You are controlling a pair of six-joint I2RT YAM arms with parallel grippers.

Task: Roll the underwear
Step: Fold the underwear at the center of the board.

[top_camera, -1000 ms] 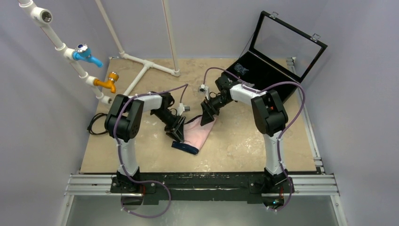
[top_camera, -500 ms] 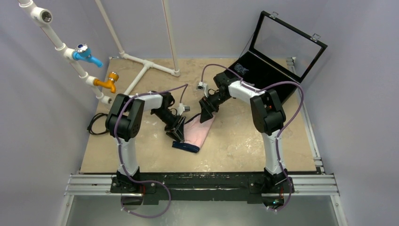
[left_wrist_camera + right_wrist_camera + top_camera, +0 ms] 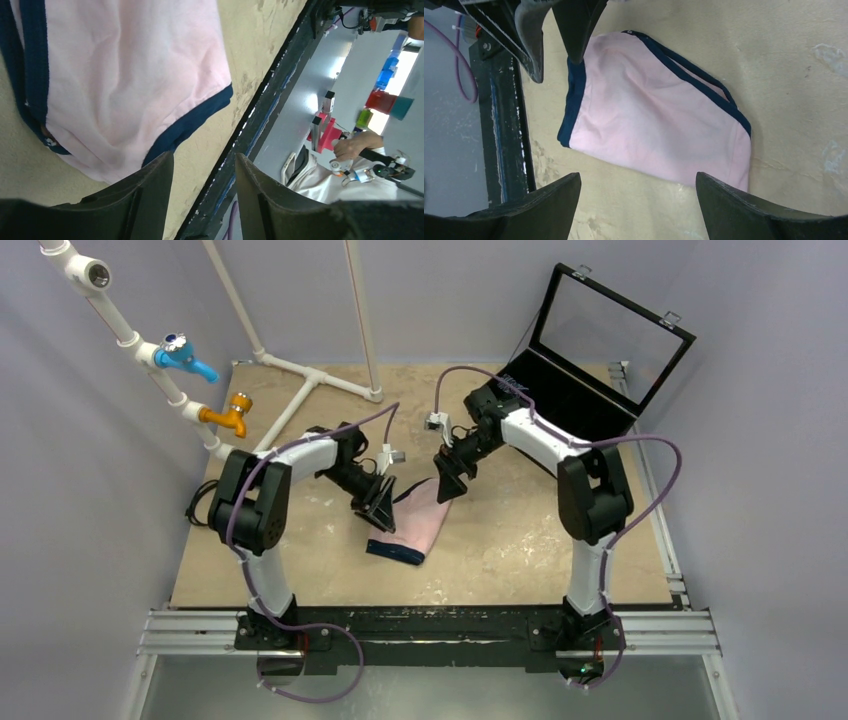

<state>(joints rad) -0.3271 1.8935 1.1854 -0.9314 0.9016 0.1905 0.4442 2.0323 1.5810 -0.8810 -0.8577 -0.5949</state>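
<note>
Two robot arms are mine to steer from far away. The biggest thing is the tan table [image 3: 520, 550], which lies under both grippers. Far past my right gripper [image 3: 446, 490] sits a black case [image 3: 565, 390] with its lid standing up. Far past my left gripper [image 3: 380, 518] stand some white pipes [image 3: 300, 380]. My left arm [image 3: 268, 485] and my right arm [image 3: 590, 480] both bend in toward the middle of the table.

Next comes the underwear [image 3: 420, 525]. It is pink with dark blue trim. It lies flat on the table and is not rolled up. It is right below my right gripper and just beside my left gripper, on that gripper's right.

From the right wrist, the right gripper [image 3: 636, 176] is wide open. Nothing is in it. The underwear [image 3: 649, 130] shows in the big gap between its fingers, down on the table.

From the left wrist, the left gripper [image 3: 202, 157] is partly open. Nothing is between its fingers, and I see only the table's edge through the gap. The underwear [image 3: 125, 75] lies just past its fingertips. The right wrist camera also sees the left gripper [image 3: 556, 67], with one fingertip right at the blue trim. I cannot tell if it touches the cloth.

The smallest things are a blue tap [image 3: 185, 357] and an orange tap [image 3: 228, 415] on the pipes, well apart from my left gripper.
</note>
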